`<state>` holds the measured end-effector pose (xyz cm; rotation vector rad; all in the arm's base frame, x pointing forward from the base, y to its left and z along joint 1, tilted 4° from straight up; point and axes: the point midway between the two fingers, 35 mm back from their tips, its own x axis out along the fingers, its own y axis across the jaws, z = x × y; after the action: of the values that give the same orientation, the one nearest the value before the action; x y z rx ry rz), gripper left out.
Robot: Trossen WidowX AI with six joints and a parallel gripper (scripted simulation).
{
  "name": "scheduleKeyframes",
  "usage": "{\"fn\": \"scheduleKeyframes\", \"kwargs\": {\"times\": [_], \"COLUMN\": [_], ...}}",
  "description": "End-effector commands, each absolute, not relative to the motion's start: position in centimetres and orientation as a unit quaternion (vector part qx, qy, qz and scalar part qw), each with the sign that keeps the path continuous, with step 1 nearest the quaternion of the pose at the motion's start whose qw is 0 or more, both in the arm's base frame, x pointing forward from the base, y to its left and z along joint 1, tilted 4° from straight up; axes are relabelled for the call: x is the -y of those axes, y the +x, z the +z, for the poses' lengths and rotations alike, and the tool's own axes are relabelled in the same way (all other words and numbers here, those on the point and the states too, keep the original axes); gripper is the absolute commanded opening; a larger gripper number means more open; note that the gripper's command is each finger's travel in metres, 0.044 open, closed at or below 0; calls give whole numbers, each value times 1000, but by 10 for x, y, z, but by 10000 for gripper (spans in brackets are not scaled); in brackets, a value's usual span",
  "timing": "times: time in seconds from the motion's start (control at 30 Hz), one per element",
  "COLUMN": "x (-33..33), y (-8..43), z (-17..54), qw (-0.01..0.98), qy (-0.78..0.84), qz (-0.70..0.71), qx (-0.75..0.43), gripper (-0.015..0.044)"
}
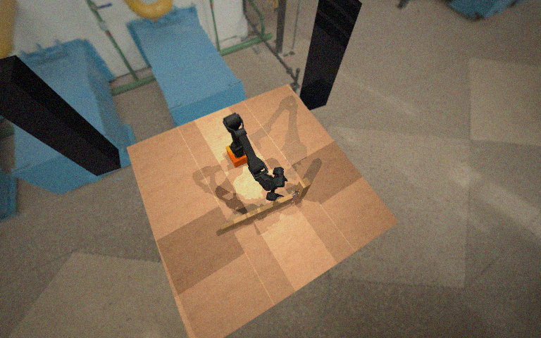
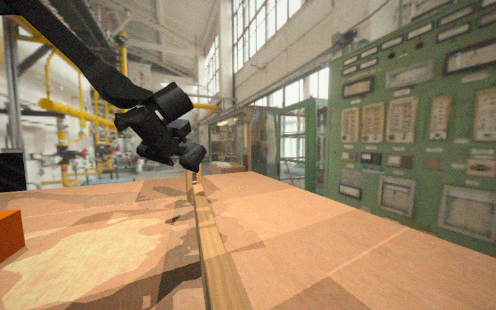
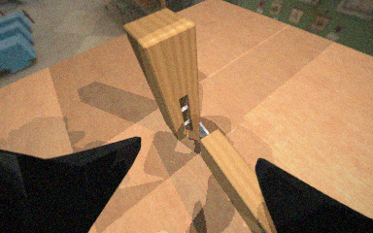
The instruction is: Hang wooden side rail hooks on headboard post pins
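There are one post (image 1: 305, 189) (image 2: 188, 183) (image 3: 172, 63), one rail (image 1: 255, 215) (image 2: 216, 241) (image 3: 233, 172), two pins (image 3: 185, 108) and one arm (image 1: 251, 153) (image 2: 84, 54).

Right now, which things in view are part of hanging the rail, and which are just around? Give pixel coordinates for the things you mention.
For the job:
- rail (image 1: 255, 215) (image 2: 221, 252) (image 3: 235, 170)
- hooks (image 3: 204, 129)
- post (image 1: 304, 189) (image 3: 176, 63)
- pins (image 3: 185, 108)
- gripper (image 1: 280, 187) (image 3: 197, 152)
- table (image 1: 303, 258) (image 2: 310, 234) (image 3: 291, 97)

Just around:
- orange block (image 1: 238, 160) (image 2: 10, 234) at the arm's foot, apparently its base
- black pillars (image 1: 329, 51)
- blue blocks (image 1: 191, 59)
- green panel (image 2: 405, 161)

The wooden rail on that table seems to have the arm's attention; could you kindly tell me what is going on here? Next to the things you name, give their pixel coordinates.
The arm's gripper (image 1: 279, 188) (image 3: 197, 152) is open above the wooden side rail (image 1: 255, 215) (image 2: 217, 243) (image 3: 233, 167), holding nothing. The rail lies on the table, its hooked end beside the upright headboard post (image 1: 304, 190) (image 3: 177, 63). The hooks (image 3: 204, 129) appear outside the slot, so the rail is not hung.
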<state>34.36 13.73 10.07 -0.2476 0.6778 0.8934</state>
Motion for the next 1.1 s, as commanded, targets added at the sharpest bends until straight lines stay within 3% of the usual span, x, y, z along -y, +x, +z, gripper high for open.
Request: {"fn": "scheduleKeyframes", "kwargs": {"times": [0.0, 0.27, 0.53, 0.77, 1.07], "x": [-137, -136, -133, -128, -121], "y": [355, 375, 386, 391, 390], "z": [102, 103, 107, 113, 126], "qw": [843, 811, 737, 650, 538], "qy": [-47, 147, 308, 416, 507], "qz": [373, 189, -39, -247, -472], "qx": [-386, -533, -601, -586, -480], "gripper": [440, 440, 440, 440, 440]}}
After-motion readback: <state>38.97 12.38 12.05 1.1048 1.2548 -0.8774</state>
